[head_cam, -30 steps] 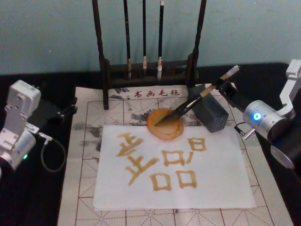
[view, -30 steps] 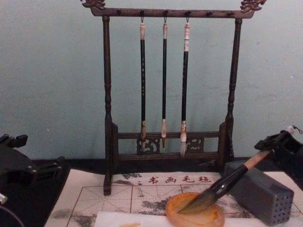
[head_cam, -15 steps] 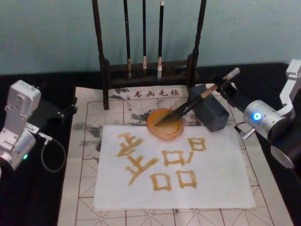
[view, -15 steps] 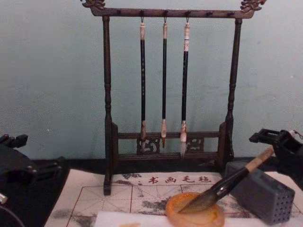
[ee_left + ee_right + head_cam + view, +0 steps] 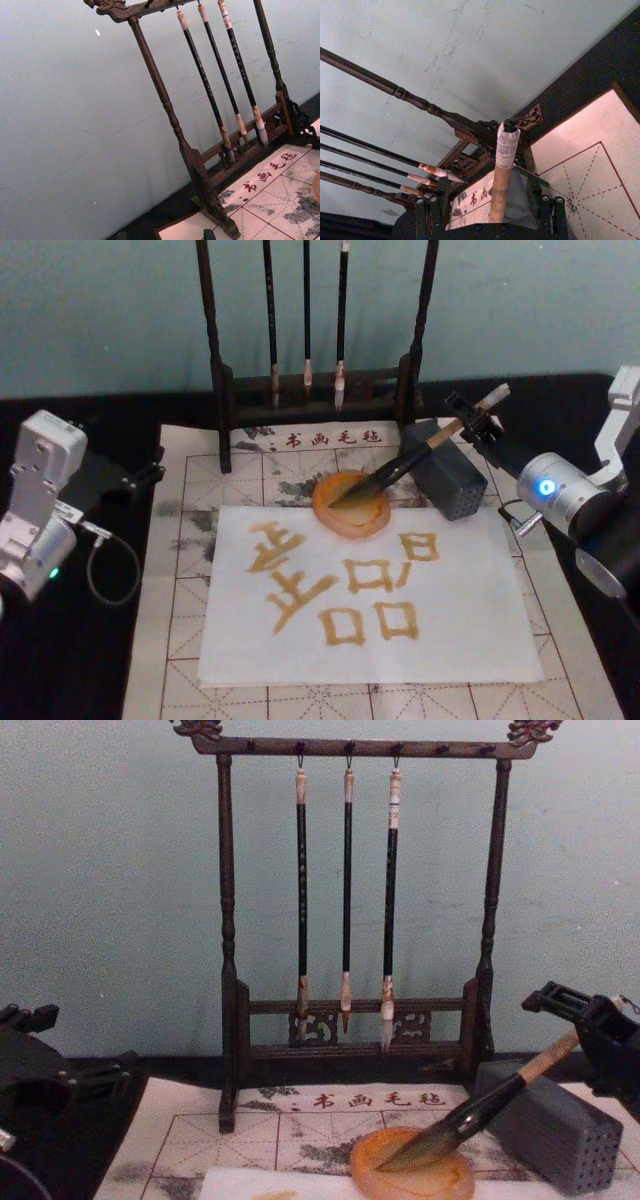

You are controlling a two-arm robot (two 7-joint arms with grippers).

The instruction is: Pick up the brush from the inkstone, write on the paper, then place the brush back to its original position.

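Brush (image 5: 415, 455) tip in inkstone (image 5: 351, 504), handle between spread right gripper (image 5: 473, 418) fingers, untouched.

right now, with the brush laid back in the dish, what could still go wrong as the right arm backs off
1. The right gripper is open, but its fingers flank the brush handle; a sideways retreat could catch it and drag the brush off the inkstone.
2. The brush leans on the grey block, tip in the dish; a nudge might roll it onto the written paper and smear it.
3. The brush rack stands close behind, so a wide retreat could clip it.
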